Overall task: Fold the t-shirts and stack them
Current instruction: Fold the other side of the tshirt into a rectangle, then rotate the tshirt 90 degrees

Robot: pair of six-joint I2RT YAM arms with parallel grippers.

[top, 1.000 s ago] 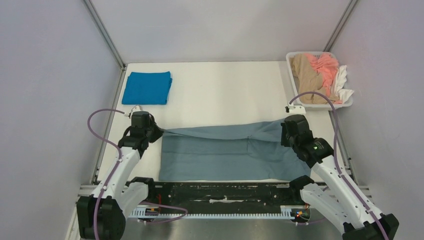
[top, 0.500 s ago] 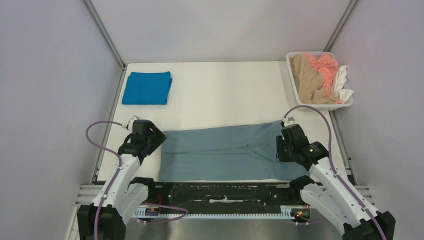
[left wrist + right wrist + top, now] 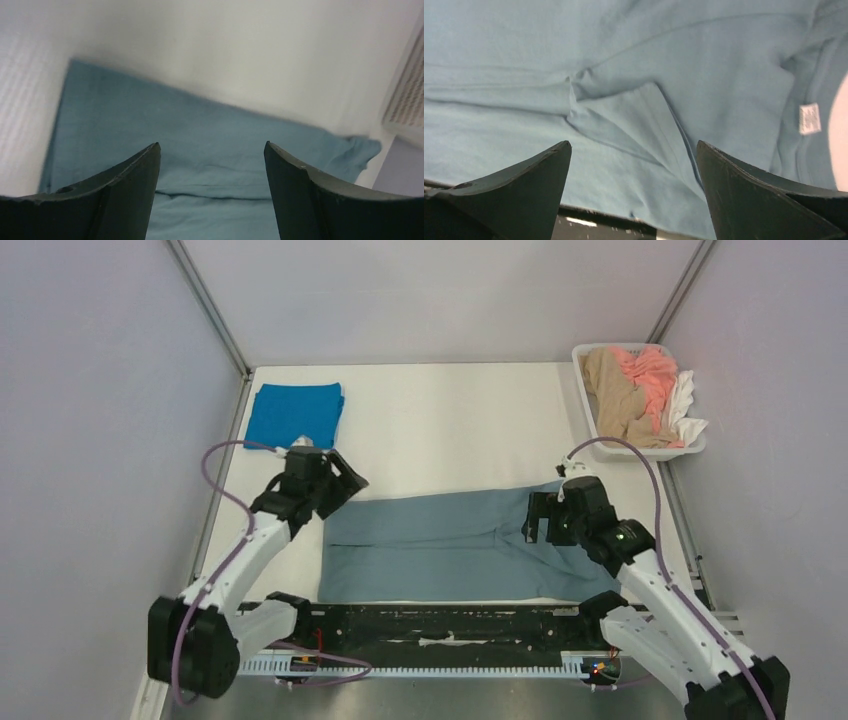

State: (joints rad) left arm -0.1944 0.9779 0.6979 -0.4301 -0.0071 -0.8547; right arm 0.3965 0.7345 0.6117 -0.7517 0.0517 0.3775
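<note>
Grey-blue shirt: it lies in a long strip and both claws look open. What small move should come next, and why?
Probably lower the right gripper onto the collar end of the shirt and pinch it. Both it and the left gripper hang open, holding nothing, and the strip needs folding across.

Two t-shirts are counted: one grey-blue t-shirt (image 3: 450, 545), one cobalt blue t-shirt (image 3: 295, 416). One basket (image 3: 645, 453) is seen, with three garments (image 3: 612, 392) in it. Two grippers are shown: left gripper (image 3: 210, 147), right gripper (image 3: 634, 145).
</note>
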